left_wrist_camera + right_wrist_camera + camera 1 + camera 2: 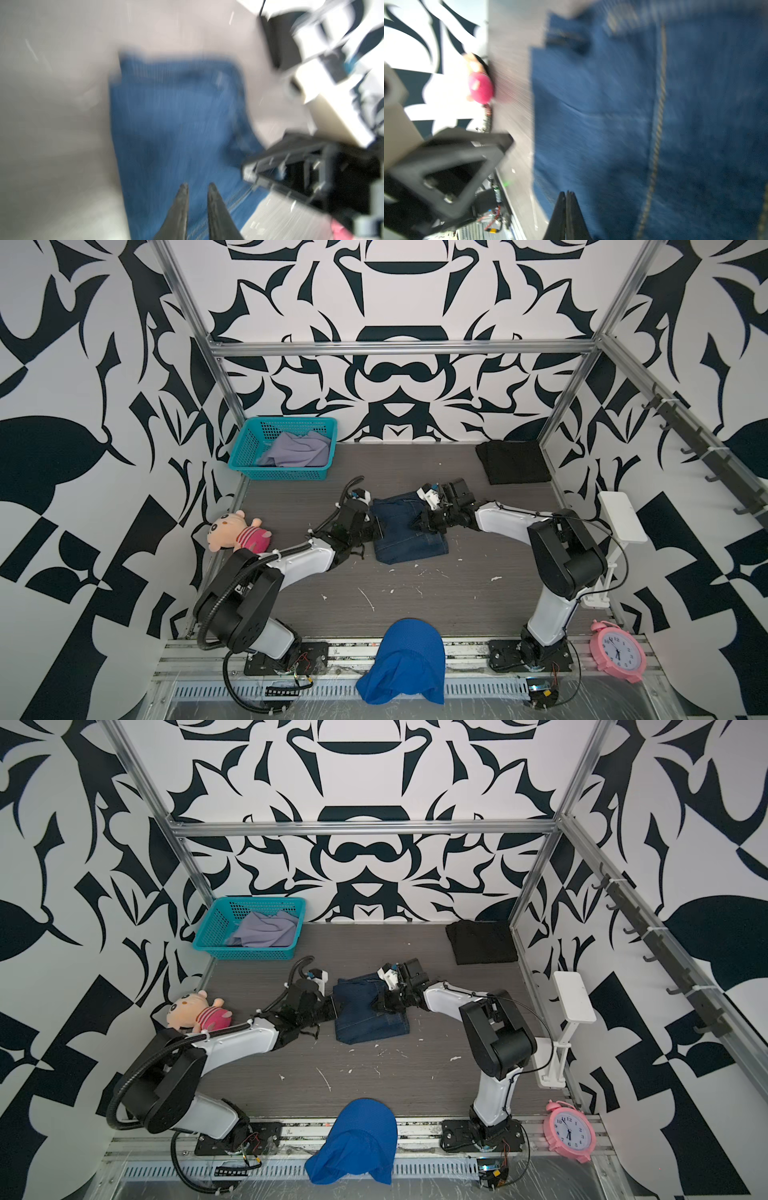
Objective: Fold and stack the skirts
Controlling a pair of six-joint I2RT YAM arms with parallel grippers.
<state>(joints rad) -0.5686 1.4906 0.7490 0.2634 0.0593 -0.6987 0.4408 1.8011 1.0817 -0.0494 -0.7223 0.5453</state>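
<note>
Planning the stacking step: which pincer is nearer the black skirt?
Right. The right pincer is at the denim skirt's right side, closer to the black skirt; the left pincer is at its left edge.

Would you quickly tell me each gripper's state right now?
Left gripper: slightly open over the denim skirt, holding nothing.
Right gripper: closed, nothing visibly held.
</note>
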